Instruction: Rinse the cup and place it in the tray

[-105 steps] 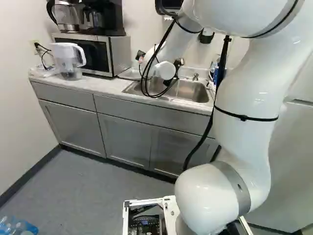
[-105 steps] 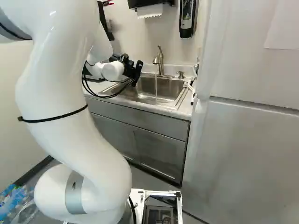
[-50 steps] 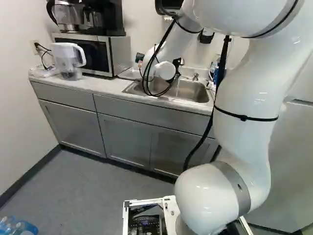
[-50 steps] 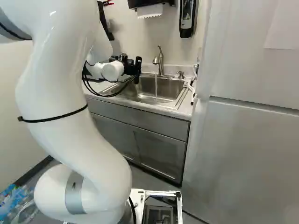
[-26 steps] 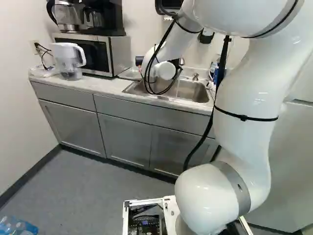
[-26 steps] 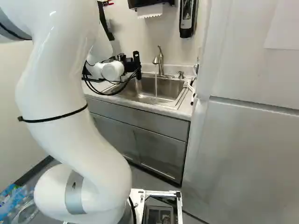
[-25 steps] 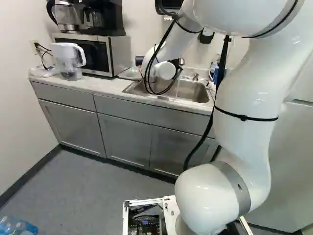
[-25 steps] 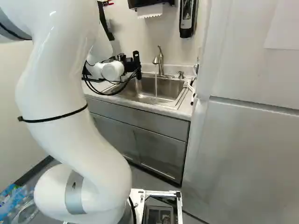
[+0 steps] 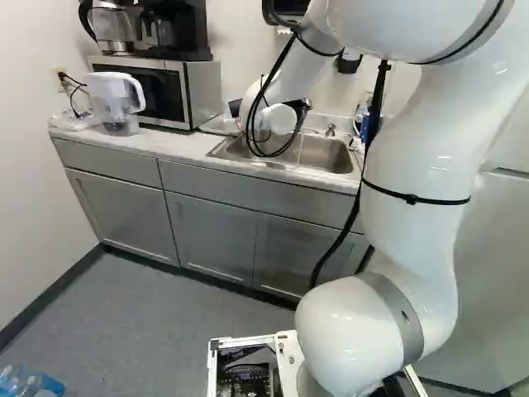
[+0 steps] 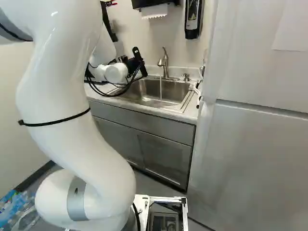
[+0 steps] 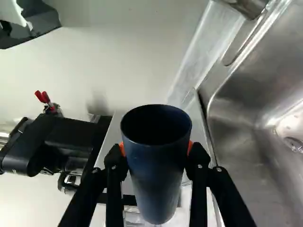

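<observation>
The black gripper has its two fingers spread to the width of a tall, dark blue, round cup. In the wrist view, the orange pads of the gripper press the cup from opposite sides, just below its rim; its dark open mouth faces the camera and its body narrows toward the far end.

The cup is held beside the stainless steel sink, toward the microwave side, apart from the water. Past the gripper in the right base view stands a brushed metal faucet, with a thin stream of water falling into the basin. Black cables loop down from the white arm.

The sink is set in a pale counter above grey cabinets. At the left of the left base view, a clear pitcher with a white handle stands next to a silver and black microwave, which bears a black coffee maker. A pale flat item lies between microwave and sink; whether it is the tray cannot be told. On the wall behind the sink hang a black paper towel dispenser and a black soap dispenser.
</observation>
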Controlling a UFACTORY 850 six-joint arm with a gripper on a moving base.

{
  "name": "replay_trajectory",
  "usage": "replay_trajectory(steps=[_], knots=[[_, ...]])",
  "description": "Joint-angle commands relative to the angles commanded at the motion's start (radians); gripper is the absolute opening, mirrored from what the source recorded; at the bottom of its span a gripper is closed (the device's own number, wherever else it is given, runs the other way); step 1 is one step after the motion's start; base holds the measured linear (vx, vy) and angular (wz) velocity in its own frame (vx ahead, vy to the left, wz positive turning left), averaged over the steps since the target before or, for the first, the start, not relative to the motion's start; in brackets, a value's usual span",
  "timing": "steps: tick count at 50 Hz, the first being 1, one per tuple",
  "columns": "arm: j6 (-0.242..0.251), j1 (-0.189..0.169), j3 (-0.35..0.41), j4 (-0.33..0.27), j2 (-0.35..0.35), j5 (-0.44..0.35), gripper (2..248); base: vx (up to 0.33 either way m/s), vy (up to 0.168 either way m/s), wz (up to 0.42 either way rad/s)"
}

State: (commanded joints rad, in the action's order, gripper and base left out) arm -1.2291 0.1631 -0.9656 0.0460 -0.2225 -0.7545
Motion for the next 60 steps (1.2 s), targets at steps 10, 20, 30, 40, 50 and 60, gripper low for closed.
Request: replay_trajectory(steps=[10,20,30,40,50,60], knots=[[0.105,0.0,0.0,0.0,0.0,0.0,126,0.0,0.0,0.0],[0.21,0.0,0.0,0.0,0.0,0.0,126,0.0,0.0,0.0],[0.315,0.0,0.0,0.0,0.0,0.0,126,0.0,0.0,0.0],[0.42,0.0,0.0,0.0,0.0,0.0,126,0.0,0.0,0.0],[0.525,0.0,0.0,0.0,0.0,0.0,126,0.0,0.0,0.0],[0.63,0.0,0.0,0.0,0.0,0.0,126,0.0,0.0,0.0]])
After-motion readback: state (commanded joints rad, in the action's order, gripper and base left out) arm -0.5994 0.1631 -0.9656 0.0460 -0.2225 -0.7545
